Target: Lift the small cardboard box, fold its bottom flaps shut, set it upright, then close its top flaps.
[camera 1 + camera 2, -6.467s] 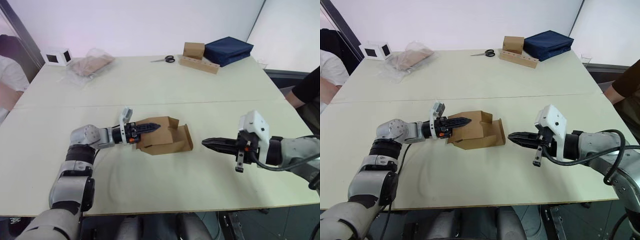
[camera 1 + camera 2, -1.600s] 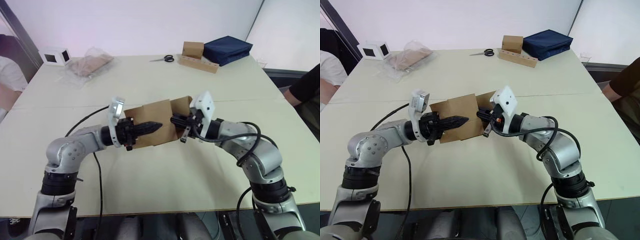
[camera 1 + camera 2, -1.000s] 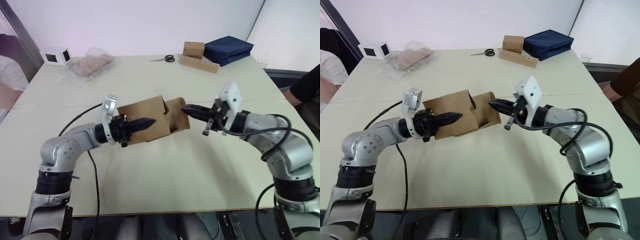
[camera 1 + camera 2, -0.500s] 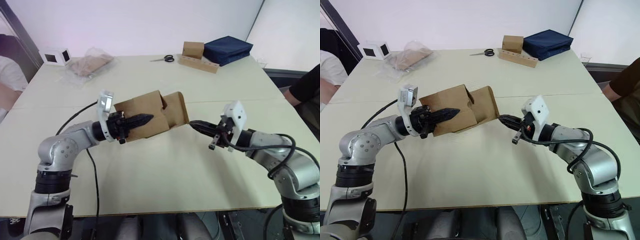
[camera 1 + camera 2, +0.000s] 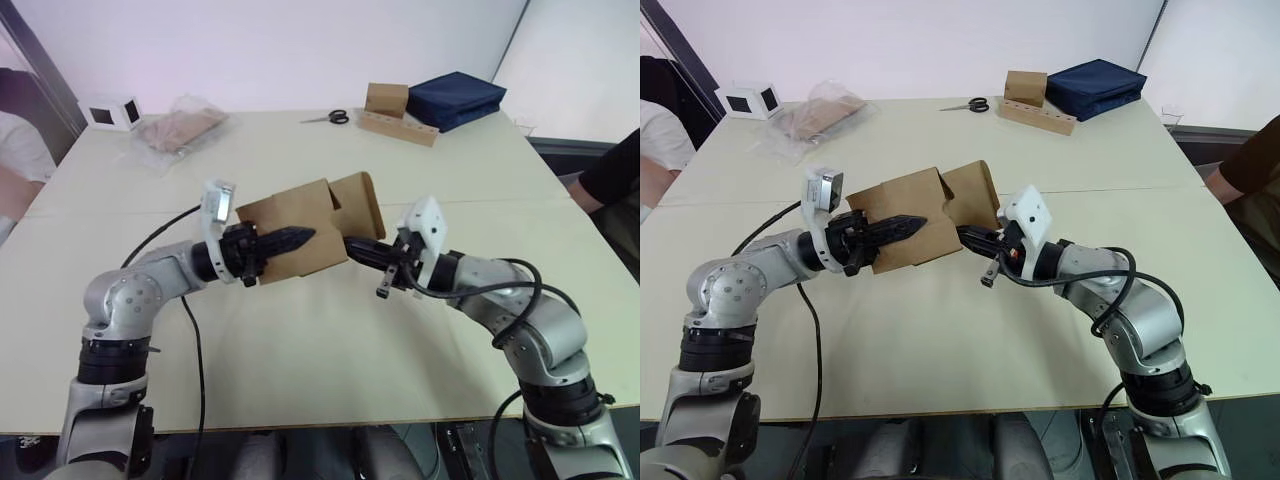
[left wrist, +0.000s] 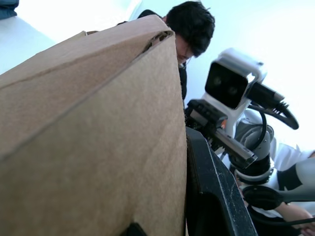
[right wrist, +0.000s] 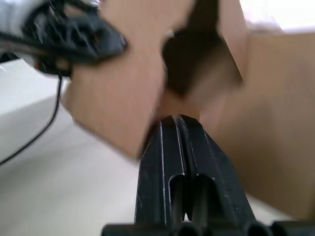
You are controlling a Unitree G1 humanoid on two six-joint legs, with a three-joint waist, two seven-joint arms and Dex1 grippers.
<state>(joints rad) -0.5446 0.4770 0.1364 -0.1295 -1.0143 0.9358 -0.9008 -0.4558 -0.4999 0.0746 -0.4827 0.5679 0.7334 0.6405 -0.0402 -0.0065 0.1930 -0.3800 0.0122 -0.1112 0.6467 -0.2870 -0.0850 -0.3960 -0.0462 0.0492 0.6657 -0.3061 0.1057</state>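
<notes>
One small cardboard box [image 5: 290, 228], held above the table [image 5: 330, 350] in the clamped left gripper [image 5: 300, 238]. Right gripper [image 5: 967, 238], fingers pressed together and empty, tip at the bottom flaps [image 5: 358, 205]. Step: folding these; next, presumably, push the raised flap inward.

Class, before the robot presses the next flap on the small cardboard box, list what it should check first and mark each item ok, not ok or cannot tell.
1. Small cardboard box is lifted off the table: ok.
2. Left tool grips the box wall: ok.
3. Right tool is shut, fit for pushing: ok.
4. Right tool tip meets the box's open end: ok, by the right wrist view.
5. Flaps at that end are folded shut: not ok; one stands out.
6. Flaps at the far end are shut: cannot tell.
</notes>
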